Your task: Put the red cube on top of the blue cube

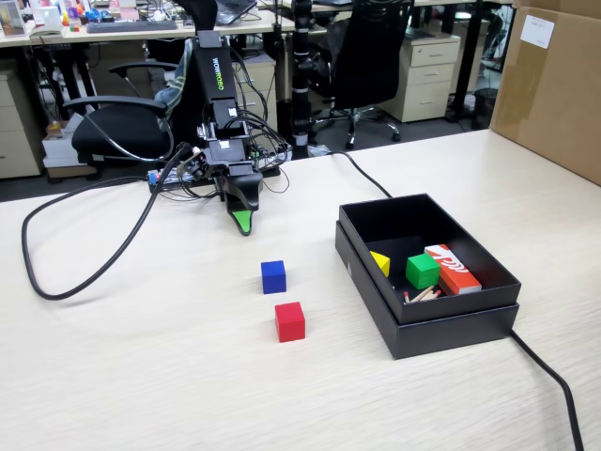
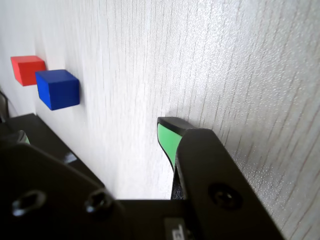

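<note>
Two small cubes are sitting on the bare desk (image 1: 141, 376), mid-desk, well clear of every edge. In the fixed view the blue cube (image 1: 273, 276) is lying nearer the arm, the red cube (image 1: 290, 321) is lying just in front of it toward the near edge and slightly right; they are near each other but not touching, both flat on the desk. In the wrist view the blue cube (image 2: 58, 89) is partly overlapping the red cube (image 2: 27, 69) behind it at upper left.

Nothing is being held by the hand (image 1: 242, 221). It is pointing down toward the desk, tip close to the surface, toward the far side of the desk, well apart from both cubes. Only one green-faced tip is showing in the fixed view, and in the wrist view one green pad (image 2: 169, 140) is showing against bare desk, so open or closed cannot be told.

A black box (image 1: 427, 319) is sitting toward the right edge, holding a green cube (image 1: 422, 271), a yellow piece (image 1: 380, 263) and a red-orange and white box (image 1: 452, 268). A black cable (image 1: 84, 272) is looping over the left part of the desk.
</note>
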